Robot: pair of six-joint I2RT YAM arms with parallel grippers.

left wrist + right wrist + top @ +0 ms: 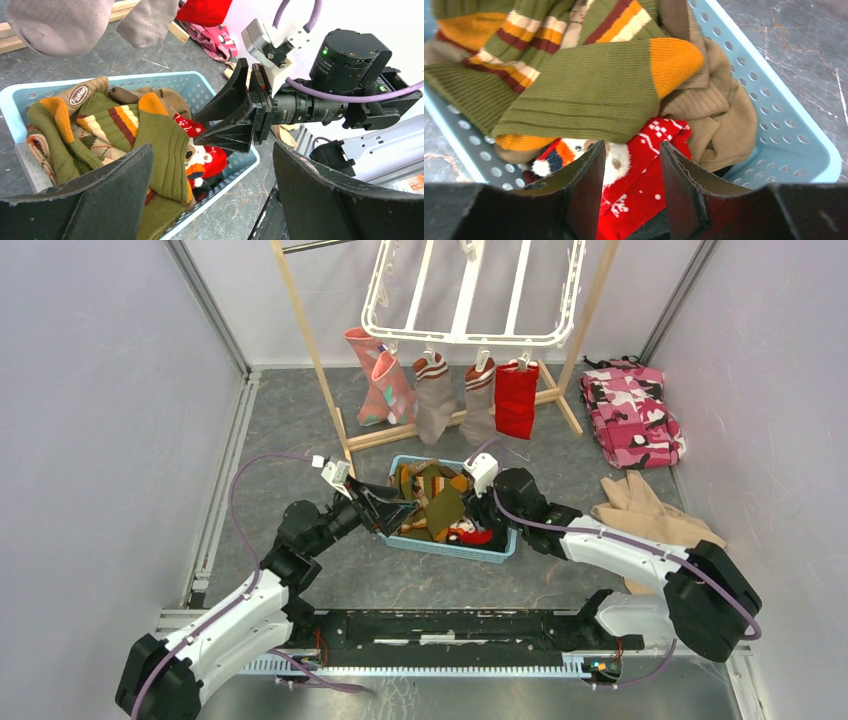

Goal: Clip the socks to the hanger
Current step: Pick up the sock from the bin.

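The white hanger (470,290) hangs at the back, with a salmon-pink sock (380,385), two grey-brown socks (435,400) and a red one (517,400) clipped along its front rim. A blue basket (508,550) holds more socks: green striped ones (594,90) and a red snowflake sock (649,170). My right gripper (632,147) reaches into the basket, its jaws narrowed but apart on either side of that red sock. The left gripper (212,150) stands wide open over the basket's near left corner and holds nothing.
A light wooden frame stand (310,350) carries the hanger. A pink camouflage cloth (632,412) lies at the back right, and a tan garment (650,510) lies right of the basket. Grey walls close in both sides.
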